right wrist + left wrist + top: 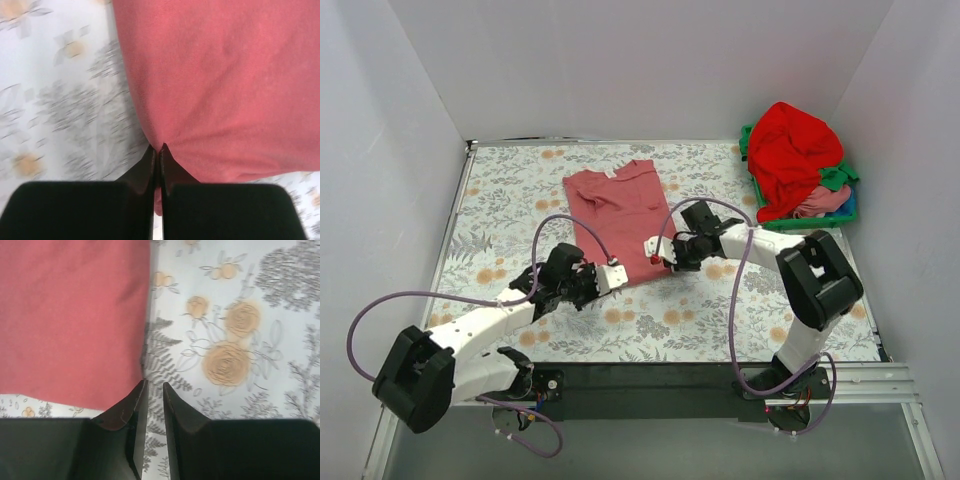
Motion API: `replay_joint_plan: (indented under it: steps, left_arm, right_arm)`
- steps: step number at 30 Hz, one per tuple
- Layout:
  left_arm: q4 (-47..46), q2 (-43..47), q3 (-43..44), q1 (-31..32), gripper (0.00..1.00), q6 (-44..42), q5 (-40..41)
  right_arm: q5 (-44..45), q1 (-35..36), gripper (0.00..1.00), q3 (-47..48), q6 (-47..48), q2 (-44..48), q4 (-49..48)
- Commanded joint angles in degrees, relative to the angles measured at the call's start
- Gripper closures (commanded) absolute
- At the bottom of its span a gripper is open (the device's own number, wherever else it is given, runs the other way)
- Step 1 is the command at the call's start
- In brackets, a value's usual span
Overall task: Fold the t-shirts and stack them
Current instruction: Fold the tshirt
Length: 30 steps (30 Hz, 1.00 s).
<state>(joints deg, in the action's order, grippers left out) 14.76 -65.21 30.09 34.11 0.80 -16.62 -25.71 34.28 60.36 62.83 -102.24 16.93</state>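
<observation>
The dusty rose-pink t-shirt (615, 205) lies flat on the flowered tablecloth, spread out with its collar toward the back. My right gripper (657, 260) is at its near right corner, shut on a pinch of the pink cloth (225, 75), as the right wrist view (156, 146) shows. My left gripper (612, 273) is at the near left corner. In the left wrist view (155, 384) its jaws stand a narrow gap apart with only tablecloth between them, and the shirt's edge (70, 315) lies just left of the fingertips.
A green plastic basket (748, 135) stands at the back right with a bright red shirt (790, 150) heaped on it, and green (836, 178) and pink (820, 203) cloth beneath. White walls enclose the table.
</observation>
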Motion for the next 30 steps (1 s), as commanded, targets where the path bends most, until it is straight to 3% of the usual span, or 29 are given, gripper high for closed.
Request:
replay_joint_plan:
  steps: [1, 2, 3, 7, 10, 14, 18, 23, 27, 30]
  left_arm:
    - [3.78, 4.73, -2.21, 1.66, 0.82, -2.65, -6.40]
    - [3.61, 6.39, -2.75, 2.10, 0.79, -2.56, -5.36]
    - [2.65, 7.19, -3.27, 2.54, 0.66, -2.38, -4.22]
    - [0.18, 7.65, -4.51, 2.81, 0.49, -2.82, -2.01]
    - [1.58, 4.92, -2.40, 3.77, 0.29, -1.94, -4.99]
    - [1.58, 2.99, -2.84, 7.46, 0.28, -2.64, -6.32]
    - [-1.83, 0.18, -3.98, 10.80, 0.28, -2.65, -0.53]
    - [-5.35, -7.02, -1.26, 10.98, 0.35, -1.86, 9.40]
    - [-7.38, -8.36, -0.47, 10.98, 0.43, -1.41, 11.70]
    - [-8.87, -7.13, -2.39, 10.98, 0.42, -1.59, 12.05]
  right_arm:
    - [-3.01, -0.01, 0.99, -6.12, 2.82, 8.60, 9.34]
    - [-3.55, 0.08, 0.99, -7.52, 2.83, 10.11, 10.31]
    - [-3.99, 0.00, 0.99, -9.45, 2.83, 11.34, 10.40]
    - [-4.52, -0.01, 0.99, -10.88, 1.42, 13.29, 10.23]
    - [-4.61, -0.01, 0.99, -9.83, -0.42, 11.27, 10.23]
    - [-4.61, -0.01, 0.99, -9.73, -1.83, 10.39, 9.88]
    - [-4.96, -0.18, 0.99, -10.70, -2.18, 11.26, 9.97]
    - [-5.13, -0.62, 0.99, -12.54, -1.92, 13.46, 10.14]
    - [-4.87, -0.80, 0.99, -14.65, -1.66, 15.39, 10.40]
    - [-5.13, -1.23, 0.99, -15.62, -1.48, 16.71, 10.49]
